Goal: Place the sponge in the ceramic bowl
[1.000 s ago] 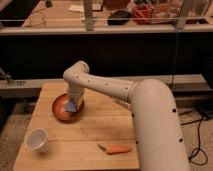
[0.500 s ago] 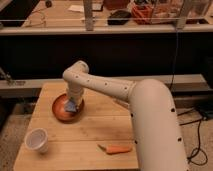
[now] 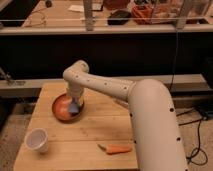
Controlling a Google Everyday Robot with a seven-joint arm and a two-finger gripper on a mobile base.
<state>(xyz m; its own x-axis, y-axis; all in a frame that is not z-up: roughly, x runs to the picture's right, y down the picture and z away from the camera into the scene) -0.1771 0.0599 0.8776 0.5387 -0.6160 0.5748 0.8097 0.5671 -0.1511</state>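
Left of centre in the frame, your gripper (image 3: 75,101) hangs over the right half of the ceramic bowl (image 3: 60,109), at the end of the white arm (image 3: 106,88) that sweeps in from the lower right. You can see the blue sponge (image 3: 75,107) right at the gripper's tip, inside the bowl's outline. You cannot tell from this view whether the claw is clamped on it or spread, nor whether the sponge touches the dish. The bowl sits on the wooden table (image 3: 100,127) toward its upper-left part. A white cup (image 3: 37,140) stands at lower left, well apart, and an orange carrot (image 3: 118,149) lies near the bottom edge.
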